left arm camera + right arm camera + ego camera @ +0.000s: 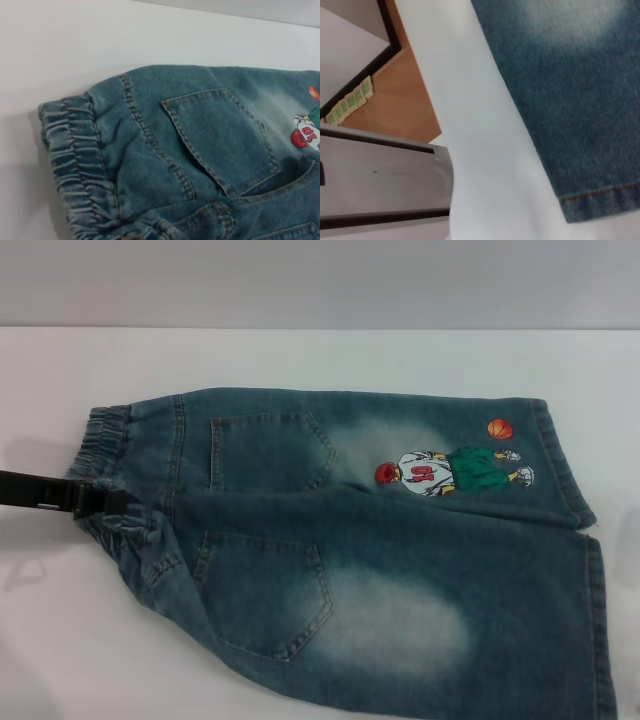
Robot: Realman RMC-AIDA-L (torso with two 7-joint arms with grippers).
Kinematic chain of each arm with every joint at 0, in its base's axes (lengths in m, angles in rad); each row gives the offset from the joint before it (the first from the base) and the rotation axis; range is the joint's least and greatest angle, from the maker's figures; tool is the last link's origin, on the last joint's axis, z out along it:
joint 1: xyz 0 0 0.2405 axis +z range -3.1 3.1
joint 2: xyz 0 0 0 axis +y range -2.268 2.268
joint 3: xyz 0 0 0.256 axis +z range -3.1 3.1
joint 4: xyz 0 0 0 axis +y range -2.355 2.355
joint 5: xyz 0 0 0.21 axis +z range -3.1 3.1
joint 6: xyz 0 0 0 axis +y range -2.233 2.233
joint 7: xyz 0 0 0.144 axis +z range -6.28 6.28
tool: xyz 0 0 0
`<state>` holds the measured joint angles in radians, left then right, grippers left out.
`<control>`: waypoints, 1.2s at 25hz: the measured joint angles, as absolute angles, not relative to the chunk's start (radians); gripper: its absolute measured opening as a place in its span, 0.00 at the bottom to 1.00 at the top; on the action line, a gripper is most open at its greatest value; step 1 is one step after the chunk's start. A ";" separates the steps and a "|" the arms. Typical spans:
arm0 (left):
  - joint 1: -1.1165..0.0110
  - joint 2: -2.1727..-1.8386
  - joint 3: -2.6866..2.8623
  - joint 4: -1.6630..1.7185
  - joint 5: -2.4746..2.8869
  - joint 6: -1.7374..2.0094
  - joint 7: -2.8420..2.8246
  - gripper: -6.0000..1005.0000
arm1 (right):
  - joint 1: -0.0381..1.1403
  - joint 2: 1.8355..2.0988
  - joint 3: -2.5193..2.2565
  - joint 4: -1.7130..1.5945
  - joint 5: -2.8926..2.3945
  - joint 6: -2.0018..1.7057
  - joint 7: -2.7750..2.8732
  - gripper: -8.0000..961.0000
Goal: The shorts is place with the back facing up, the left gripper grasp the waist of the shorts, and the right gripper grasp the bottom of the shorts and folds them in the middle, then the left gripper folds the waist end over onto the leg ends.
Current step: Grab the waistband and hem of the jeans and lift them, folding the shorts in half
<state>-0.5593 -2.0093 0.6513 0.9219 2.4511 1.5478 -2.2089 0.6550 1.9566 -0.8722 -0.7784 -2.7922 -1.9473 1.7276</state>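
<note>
head overhead, wrists close, sharing shorts (380, 540)

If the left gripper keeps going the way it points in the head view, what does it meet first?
The left gripper points across the table toward the shorts and its tips already sit at the waist of the shorts. The gathered band looks like the first thing in its line, and the gripper is already closed on it.

Faded blue denim shorts (380, 570) with whitish worn patches, a red-green-white cartoon print (450, 472), on a white table (300, 355)
</note>
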 joint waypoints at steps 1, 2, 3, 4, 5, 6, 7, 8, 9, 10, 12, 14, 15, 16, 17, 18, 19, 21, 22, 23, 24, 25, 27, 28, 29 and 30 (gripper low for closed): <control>-0.559 -2.010 0.651 0.922 2.451 1.546 -2.209 0.06 | 0.655 1.957 -0.873 -0.778 -2.793 -1.944 1.728 0.62; -0.560 -2.010 0.652 0.922 2.450 1.545 -2.209 0.06 | 0.655 1.957 -0.873 -0.778 -2.793 -1.940 1.730 0.62; -0.560 -2.011 0.652 0.922 2.450 1.545 -2.209 0.06 | 0.655 1.957 -0.874 -0.778 -2.793 -1.937 1.732 0.62; -0.561 -2.011 0.652 0.922 2.449 1.544 -2.210 0.06 | 0.655 1.957 -0.876 -0.778 -2.793 -1.935 1.735 0.62; -0.562 -2.012 0.652 0.922 2.449 1.544 -2.210 0.06 | 0.655 1.958 -0.878 -0.778 -2.793 -1.932 1.737 0.62; -0.563 -2.013 0.652 0.922 2.449 1.544 -2.210 0.06 | 0.655 1.958 -0.881 -0.778 -2.793 -1.930 1.739 0.62; -0.564 -2.014 0.652 0.922 2.449 1.543 -2.210 0.06 | 0.655 1.959 -0.884 -0.778 -2.793 -1.926 1.740 0.62; -0.566 -2.015 0.652 0.922 2.449 1.543 -2.210 0.06 | 0.655 1.961 -0.887 -0.778 -2.793 -1.920 1.741 0.62; -0.568 -2.015 0.652 0.922 2.449 1.542 -2.211 0.06 | 0.655 1.961 -0.887 -0.778 -2.793 -1.920 1.741 0.62; -0.570 -2.016 0.652 0.922 2.449 1.541 -2.213 0.06 | 0.655 1.962 -0.889 -0.778 -2.793 -1.916 1.742 0.62; -0.575 -2.016 0.652 0.922 2.450 1.539 -2.216 0.06 | 0.657 1.966 -0.898 -0.778 -2.793 -1.909 1.747 0.62; -0.579 -2.016 0.652 0.922 2.451 1.539 -2.218 0.06 | 0.658 1.971 -0.907 -0.778 -2.793 -1.902 1.751 0.62; -0.580 -2.016 0.652 0.922 2.451 1.539 -2.219 0.06 | 0.658 1.973 -0.912 -0.778 -2.793 -1.898 1.753 0.62; -0.582 -2.016 0.652 0.922 2.451 1.538 -2.219 0.06 | 0.658 1.975 -0.915 -0.778 -2.793 -1.896 1.753 0.62; -0.583 -2.016 0.652 0.922 2.451 1.538 -2.219 0.06 | 0.659 1.978 -0.918 -0.778 -2.793 -1.894 1.753 0.62; -0.584 -2.016 0.652 0.922 2.452 1.537 -2.219 0.06 | 0.660 1.979 -0.919 -0.777 -2.793 -1.894 1.753 0.62; -0.585 -2.016 0.653 0.922 2.452 1.537 -2.219 0.06 | 0.662 1.982 -0.920 -0.777 -2.793 -1.894 1.753 0.62; -0.587 -2.016 0.653 0.922 2.452 1.537 -2.220 0.06 | 0.666 1.984 -0.921 -0.777 -2.793 -1.893 1.753 0.62; -0.588 -2.015 0.653 0.922 2.453 1.537 -2.220 0.06 | 0.669 1.985 -0.921 -0.776 -2.793 -1.891 1.753 0.62; -0.590 -2.015 0.653 0.922 2.453 1.537 -2.220 0.06 | 0.671 1.986 -0.921 -0.776 -2.793 -1.889 1.753 0.62; -0.590 -2.015 0.653 0.922 2.454 1.536 -2.220 0.06 | 0.672 1.986 -0.921 -0.776 -2.793 -1.888 1.753 0.62; -0.590 -2.014 0.653 0.922 2.454 1.536 -2.220 0.06 | 0.674 1.987 -0.922 -0.776 -2.791 -1.886 1.753 0.62; -0.591 -2.014 0.653 0.922 2.454 1.534 -2.220 0.06 | 0.680 1.992 -0.922 -0.776 -2.789 -1.881 1.753 0.62; -0.591 -2.014 0.653 0.922 2.454 1.533 -2.220 0.06 | 0.681 1.993 -0.922 -0.776 -2.789 -1.881 1.753 0.62; -0.591 -2.014 0.653 0.922 2.454 1.533 -2.220 0.06 | 0.682 1.995 -0.922 -0.776 -2.789 -1.881 1.753 0.62; -0.591 -2.014 0.653 0.922 2.454 1.533 -2.220 0.06 | 0.685 1.999 -0.922 -0.776 -2.789 -1.880 1.753 0.62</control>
